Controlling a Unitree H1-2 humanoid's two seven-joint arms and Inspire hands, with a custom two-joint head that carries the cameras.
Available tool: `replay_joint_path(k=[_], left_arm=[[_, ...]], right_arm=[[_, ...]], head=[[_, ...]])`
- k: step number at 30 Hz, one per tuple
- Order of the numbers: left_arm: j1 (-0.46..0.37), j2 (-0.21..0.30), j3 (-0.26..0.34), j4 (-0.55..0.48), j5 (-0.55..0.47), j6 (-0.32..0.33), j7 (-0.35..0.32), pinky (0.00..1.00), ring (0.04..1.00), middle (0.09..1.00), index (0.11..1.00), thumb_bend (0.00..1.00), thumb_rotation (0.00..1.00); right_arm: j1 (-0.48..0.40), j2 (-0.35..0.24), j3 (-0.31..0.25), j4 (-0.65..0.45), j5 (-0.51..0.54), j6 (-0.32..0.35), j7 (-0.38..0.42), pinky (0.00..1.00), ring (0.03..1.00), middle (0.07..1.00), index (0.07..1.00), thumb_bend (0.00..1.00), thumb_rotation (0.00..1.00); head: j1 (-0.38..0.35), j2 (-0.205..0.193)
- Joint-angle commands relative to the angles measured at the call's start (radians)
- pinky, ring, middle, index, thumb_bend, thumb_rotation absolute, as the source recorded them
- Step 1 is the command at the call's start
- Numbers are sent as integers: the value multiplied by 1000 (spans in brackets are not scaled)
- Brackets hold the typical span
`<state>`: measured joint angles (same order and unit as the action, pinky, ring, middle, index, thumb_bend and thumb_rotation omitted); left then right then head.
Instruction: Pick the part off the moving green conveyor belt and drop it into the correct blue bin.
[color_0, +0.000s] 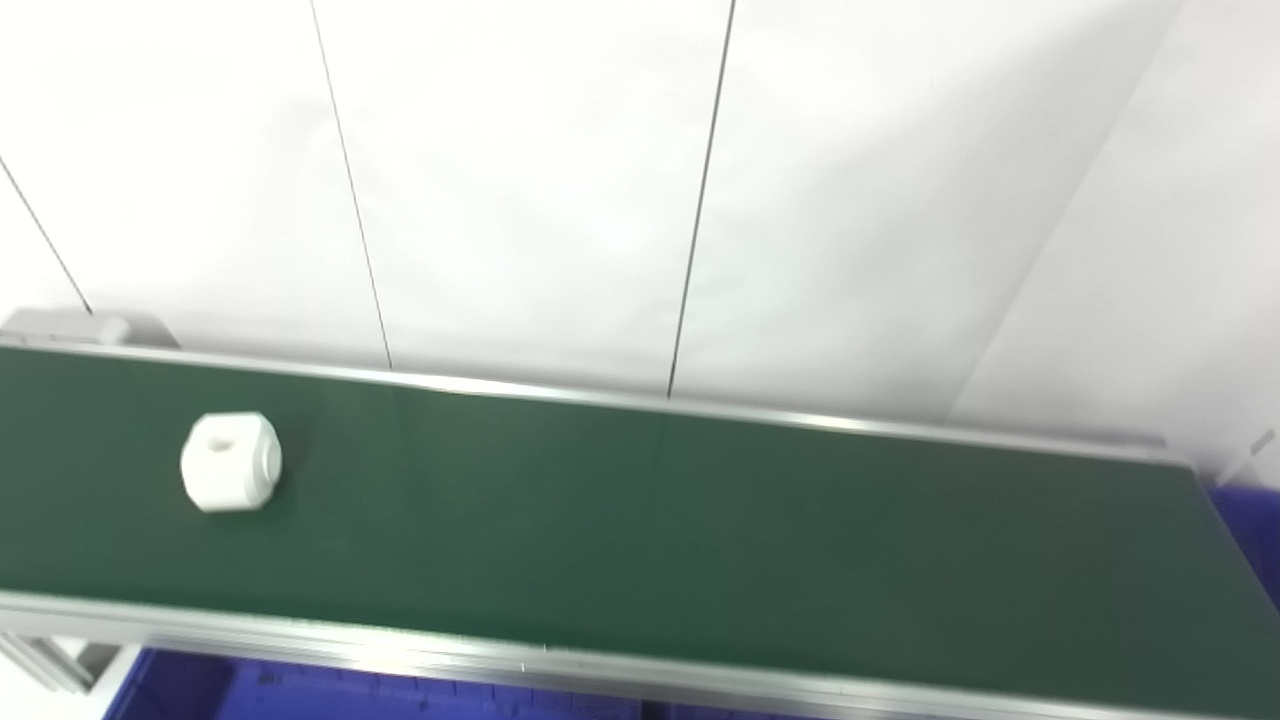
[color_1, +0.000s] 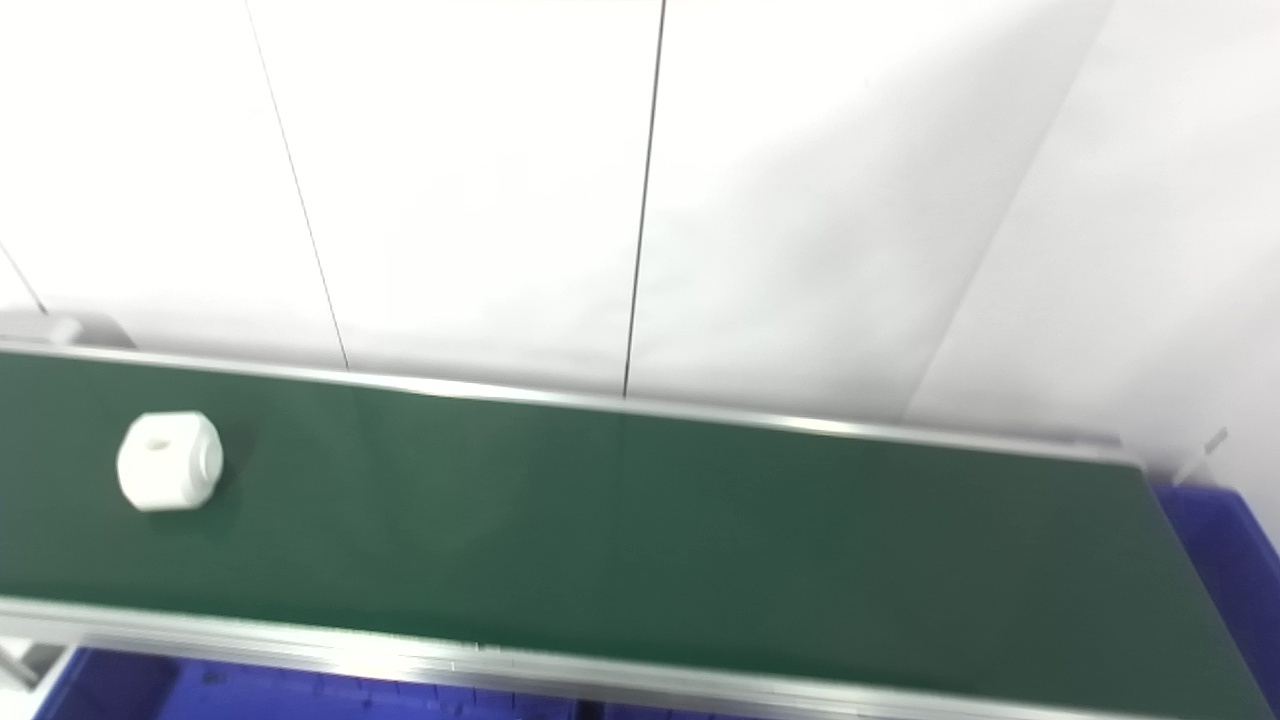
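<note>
Somewhat blurred, white part (color_0: 231, 462) rides green belt (color_0: 640, 520) unlabelled; fingers unseen, state untellable.

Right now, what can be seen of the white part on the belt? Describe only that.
The white part is a small, chunky block with chamfered corners, looking like matte plastic. A round hole opens in its upper face, and a rounded collar shows on its right side. It lies alone near the left end of the green conveyor belt, about midway across, resting on the belt surface. Nothing else touches it; no hand is in view.
</note>
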<state>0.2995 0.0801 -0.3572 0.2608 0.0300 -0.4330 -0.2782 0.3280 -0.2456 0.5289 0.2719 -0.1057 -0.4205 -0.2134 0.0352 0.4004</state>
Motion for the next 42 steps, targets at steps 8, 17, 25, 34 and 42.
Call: replay_joint_path(k=[8,17,25,34,42], left_arm=[[-7,-17,-14,-33,0,-37,13,867,899,903,892,901,653],[21,7,-26,-140,11,-37,15,824,882,894,879,914,665],[46,47,-27,-424,47,-31,15,767,875,892,852,967,643],[-127,116,168,-701,274,45,41,822,903,907,868,995,535],[-317,219,276,-690,430,112,34,867,944,953,900,1000,462]], right_arm=[[-7,-18,7,-32,-16,-49,-29,850,907,976,961,936,968],[4,-40,31,-85,-38,-49,-54,878,919,996,992,929,991],[3,-39,33,-113,-35,-49,-47,938,955,1000,1000,920,985],[-13,-42,37,-114,-40,-49,-55,935,972,1000,1000,910,992],[-21,-36,30,-115,-42,-49,-53,914,953,1000,1000,920,1000]], head=[[68,48],[90,100],[112,128],[140,142],[151,144]])
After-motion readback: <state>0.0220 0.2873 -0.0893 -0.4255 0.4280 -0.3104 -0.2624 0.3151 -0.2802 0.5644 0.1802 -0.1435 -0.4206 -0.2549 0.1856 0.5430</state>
